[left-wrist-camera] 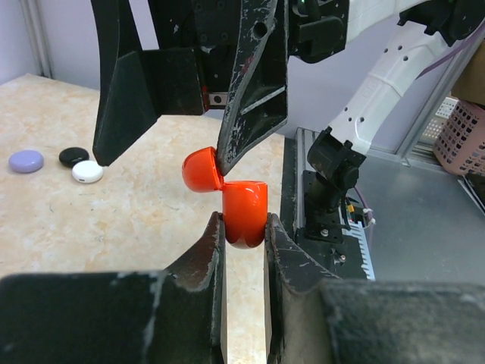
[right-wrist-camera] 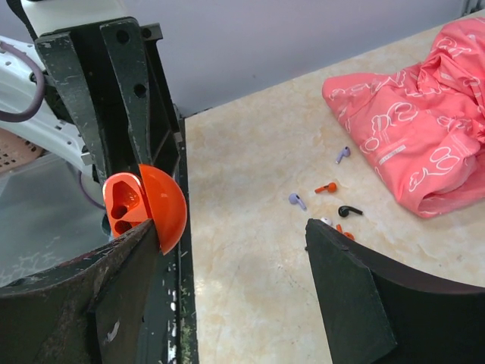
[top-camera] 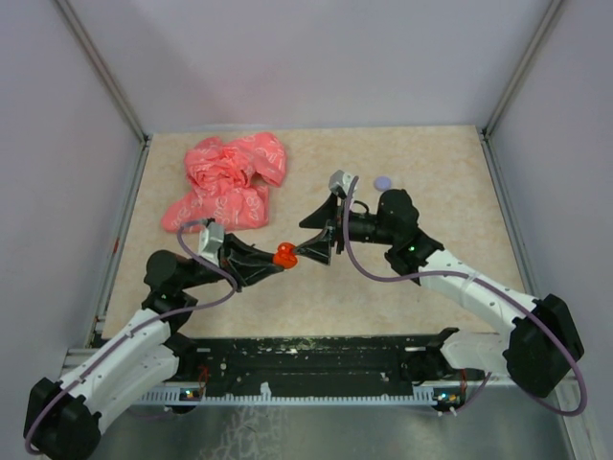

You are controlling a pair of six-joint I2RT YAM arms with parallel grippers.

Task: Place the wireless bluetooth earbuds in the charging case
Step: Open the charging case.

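1. The earbuds [right-wrist-camera: 326, 187] are tiny, light, hard, smooth plastic, each a rounded head on a thin stem. They will likely slip or flick out of a hard pinch.
2. Best hold is a light squeeze across the head where the stem starts, with the stem left free to drop into its socket.
3. A handful (purple, orange, black) lie loose on the bench [right-wrist-camera: 250, 250], just beside the near edge of the pink cloth [right-wrist-camera: 409, 129] at far left.
4. The orange case [left-wrist-camera: 245, 214] is up off the bench between the arms with its lid flipped open. Its sockets look empty.
5. The left fingers [left-wrist-camera: 206, 254] are nearly closed, clamped on the case's lower body from both sides.
6. The right fingers [left-wrist-camera: 250, 91] are spread wide and hold nothing. One tip touches the lid by the hinge.
7. The earbuds are well apart from both sets of fingers, and none lies between them.
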